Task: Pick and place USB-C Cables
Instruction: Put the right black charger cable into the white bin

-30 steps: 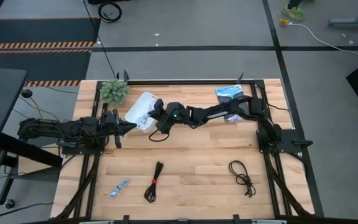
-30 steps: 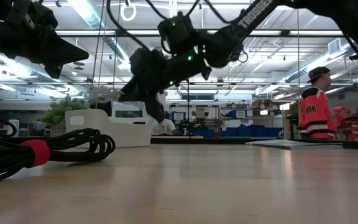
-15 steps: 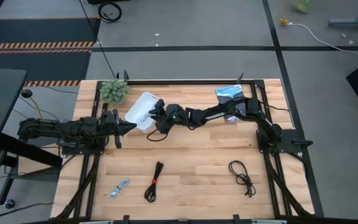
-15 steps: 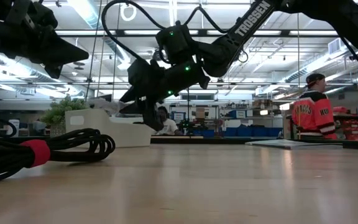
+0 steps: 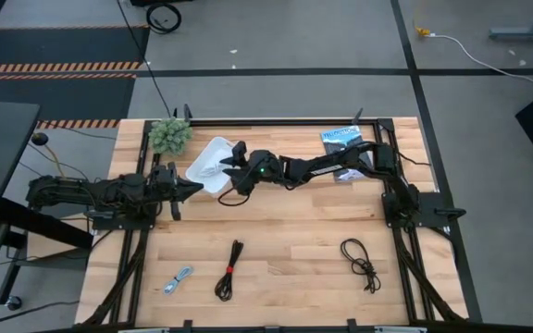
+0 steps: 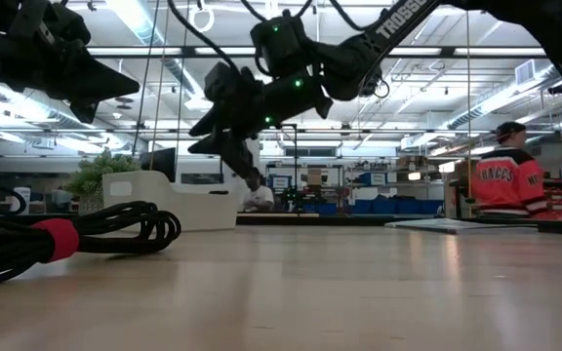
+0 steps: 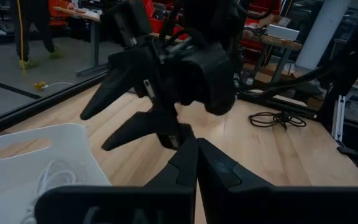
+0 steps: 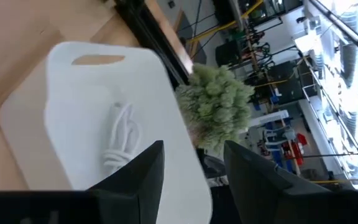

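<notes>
A white coil (image 8: 118,140) lies inside the white bin (image 5: 202,159), and also shows in the left wrist view (image 7: 50,179). My right gripper (image 5: 229,163) hovers open over the bin's right rim (image 8: 188,180), holding nothing. My left gripper (image 5: 191,188) waits shut beside the bin's near left corner. On the near part of the table lie the black bundle with red tie (image 5: 229,270) (image 6: 57,239), the short silver-grey cable (image 5: 179,278) and the thin black loose coil (image 5: 361,262) (image 7: 278,118).
A green plant (image 5: 169,136) stands at the far left corner behind the bin. The flat blue-and-black packet (image 5: 342,139) lies at the far right. A black wire hangs off my right arm (image 5: 236,198). A person in an orange jersey (image 6: 505,185) is beyond the table.
My right gripper has dipped a little beside the bin, then risen and shifted slightly toward the far edge, staying over the bin's right rim. The person in the background has walked to the right.
</notes>
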### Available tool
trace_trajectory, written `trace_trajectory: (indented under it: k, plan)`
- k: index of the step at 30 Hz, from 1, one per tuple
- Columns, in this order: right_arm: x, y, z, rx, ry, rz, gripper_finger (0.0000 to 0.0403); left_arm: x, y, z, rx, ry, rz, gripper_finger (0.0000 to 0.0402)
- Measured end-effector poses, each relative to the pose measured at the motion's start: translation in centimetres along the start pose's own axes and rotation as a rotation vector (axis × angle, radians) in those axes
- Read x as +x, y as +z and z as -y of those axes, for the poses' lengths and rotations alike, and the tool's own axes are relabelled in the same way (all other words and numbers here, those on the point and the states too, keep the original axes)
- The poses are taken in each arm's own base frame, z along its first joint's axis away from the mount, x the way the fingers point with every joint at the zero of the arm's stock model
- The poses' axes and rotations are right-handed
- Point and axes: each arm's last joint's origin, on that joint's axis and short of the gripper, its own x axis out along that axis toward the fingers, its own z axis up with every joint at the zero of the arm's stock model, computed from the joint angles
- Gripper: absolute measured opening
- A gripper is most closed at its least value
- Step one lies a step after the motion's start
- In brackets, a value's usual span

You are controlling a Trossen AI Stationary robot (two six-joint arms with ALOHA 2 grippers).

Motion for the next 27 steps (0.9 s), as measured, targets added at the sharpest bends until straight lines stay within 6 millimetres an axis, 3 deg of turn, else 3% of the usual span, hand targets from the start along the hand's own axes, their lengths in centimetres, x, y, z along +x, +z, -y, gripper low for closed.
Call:
trace_trajectory:
  k: [8,13,17,21,24,27]
  plan:
    - [-2.8,3.1,-0.1,0.183,0.159,-0.033,0.0174,0.0,0.0,0.0,0.0,0.0,0.0,0.0011]
    - [-5.8,6.0,-2.3,0.347,0.361,-0.129,0.0174,0.0,0.0,0.0,0.0,0.0,0.0,0.0011]
    - [-8.6,8.6,-4.3,0.477,0.377,-0.285,0.0174,0.0,0.0,0.0,0.0,0.0,0.0,0.0011]
    - [-10.9,11.2,-6.4,0.609,0.426,-0.325,0.0174,0.0,0.0,0.0,0.0,0.0,0.0,0.0011]
    - [-12.3,12.0,-7.8,0.684,0.469,-0.402,0.0174,0.0,0.0,0.0,0.0,0.0,0.0,0.0011]
    - [-13.4,11.5,-8.3,0.792,0.475,-0.548,0.0174,0.0,0.0,0.0,0.0,0.0,0.0,0.0011]
